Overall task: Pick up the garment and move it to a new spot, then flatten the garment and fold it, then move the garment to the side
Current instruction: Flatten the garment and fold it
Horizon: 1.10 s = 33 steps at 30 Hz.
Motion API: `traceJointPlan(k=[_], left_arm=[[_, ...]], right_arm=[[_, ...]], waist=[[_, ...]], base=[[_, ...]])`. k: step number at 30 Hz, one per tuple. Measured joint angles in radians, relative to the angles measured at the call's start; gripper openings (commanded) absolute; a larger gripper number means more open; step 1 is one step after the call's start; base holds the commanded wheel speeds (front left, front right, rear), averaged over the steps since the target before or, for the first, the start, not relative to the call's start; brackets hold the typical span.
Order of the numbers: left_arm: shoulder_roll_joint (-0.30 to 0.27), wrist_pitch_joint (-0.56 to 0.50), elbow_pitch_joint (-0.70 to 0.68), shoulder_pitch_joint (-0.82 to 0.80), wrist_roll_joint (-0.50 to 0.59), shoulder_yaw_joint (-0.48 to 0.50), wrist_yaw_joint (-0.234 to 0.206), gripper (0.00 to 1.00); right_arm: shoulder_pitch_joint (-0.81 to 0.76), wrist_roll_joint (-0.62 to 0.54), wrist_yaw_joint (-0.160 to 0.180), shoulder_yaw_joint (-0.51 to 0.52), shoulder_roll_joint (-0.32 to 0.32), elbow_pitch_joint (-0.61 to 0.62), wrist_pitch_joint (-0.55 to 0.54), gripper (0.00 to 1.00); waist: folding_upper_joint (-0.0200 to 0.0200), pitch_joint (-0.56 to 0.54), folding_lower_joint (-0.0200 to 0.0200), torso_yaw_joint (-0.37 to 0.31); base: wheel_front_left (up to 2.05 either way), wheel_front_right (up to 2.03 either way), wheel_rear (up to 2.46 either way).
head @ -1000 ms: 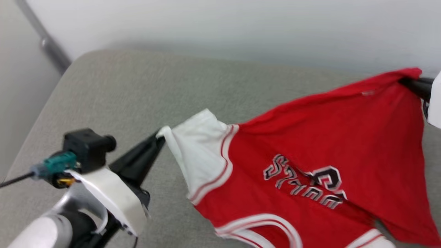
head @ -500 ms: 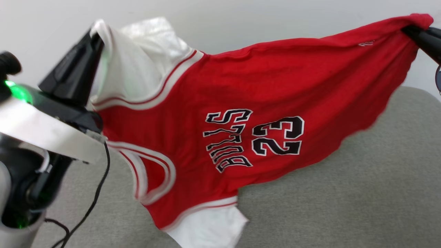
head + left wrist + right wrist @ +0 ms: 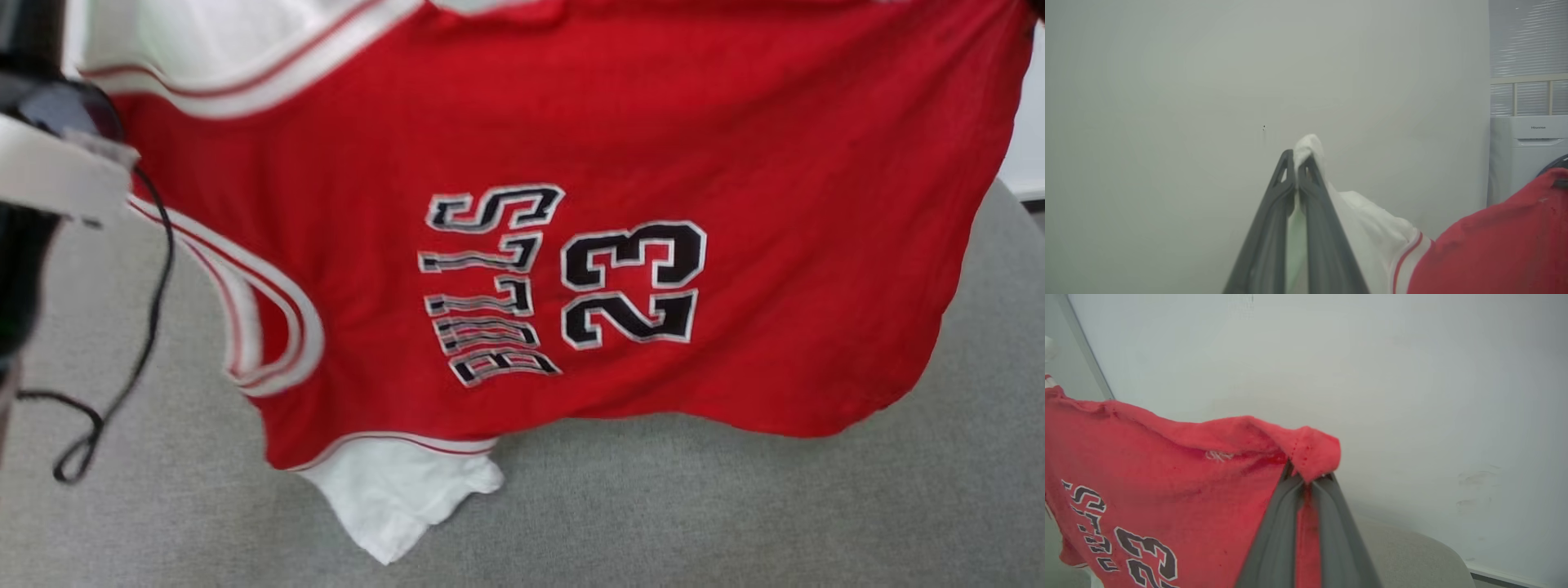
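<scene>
The garment (image 3: pixel 735 163), a red jersey with white sleeves and black lettering, hangs spread in the air in front of the head camera, turned sideways, with its lower white sleeve (image 3: pixel 392 498) touching the grey cushion (image 3: pixel 735 506). In the left wrist view my left gripper (image 3: pixel 1296 157) is shut on a white sleeve (image 3: pixel 1363 220) of the garment. In the right wrist view my right gripper (image 3: pixel 1308 477) is shut on the red hem corner (image 3: pixel 1310 451). Part of my left arm's white cuff (image 3: pixel 49 171) shows at the left edge of the head view.
A plain pale wall (image 3: pixel 1167 102) stands close behind the cushion. A white appliance (image 3: pixel 1523 155) stands to the right in the left wrist view. A black cable (image 3: pixel 122 367) dangles from my left arm over the cushion.
Both grippers have lifted the garment off the cushion and stretched it between them. It now hangs higher and nearer the head camera, whose view has also shifted.
</scene>
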State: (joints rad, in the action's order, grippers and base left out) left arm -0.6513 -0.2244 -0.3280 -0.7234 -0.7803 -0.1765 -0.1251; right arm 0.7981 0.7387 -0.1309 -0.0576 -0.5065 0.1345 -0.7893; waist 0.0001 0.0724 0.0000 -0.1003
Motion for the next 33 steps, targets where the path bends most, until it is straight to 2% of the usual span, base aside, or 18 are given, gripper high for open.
traceJointPlan(k=[5,6,10,19,26,33], left_arm=[[-0.008,-0.002,0.105,-0.177,0.013,0.004,0.031,0.00],[-0.008,-0.001,0.160,-0.297,0.034,0.000,0.044,0.00],[-0.004,0.008,0.269,-0.483,0.073,-0.016,0.065,0.00],[0.074,0.131,0.594,-0.833,0.149,-0.065,0.128,0.00],[0.117,0.241,0.749,-0.888,0.192,-0.110,0.176,0.00],[0.161,0.314,0.813,-0.732,0.160,-0.143,0.205,0.00]], right_arm=[[0.098,-0.049,0.000,-0.031,-0.004,-0.058,0.077,0.00],[0.181,-0.089,0.000,-0.068,-0.015,-0.103,0.140,0.00],[0.305,-0.119,0.000,-0.108,0.003,-0.188,0.239,0.00],[0.572,-0.239,0.000,-0.212,0.053,-0.457,0.492,0.00],[0.645,-0.290,0.000,-0.265,0.103,-0.636,0.626,0.00],[0.573,-0.271,0.000,-0.353,0.123,-0.736,0.719,0.00]], waist=[[0.0000,0.103,0.0001,-0.004],[0.0000,0.164,0.0001,-0.004],[0.0000,0.253,0.0001,-0.001],[0.0000,0.432,0.0003,0.006],[0.0000,0.522,0.0003,0.022],[0.0000,0.540,0.0003,0.061]], base=[[0.00,0.00,0.00],[0.00,0.00,0.00],[0.00,0.00,0.00],[0.00,0.00,0.00],[0.00,0.00,0.00],[0.00,0.00,0.00]])
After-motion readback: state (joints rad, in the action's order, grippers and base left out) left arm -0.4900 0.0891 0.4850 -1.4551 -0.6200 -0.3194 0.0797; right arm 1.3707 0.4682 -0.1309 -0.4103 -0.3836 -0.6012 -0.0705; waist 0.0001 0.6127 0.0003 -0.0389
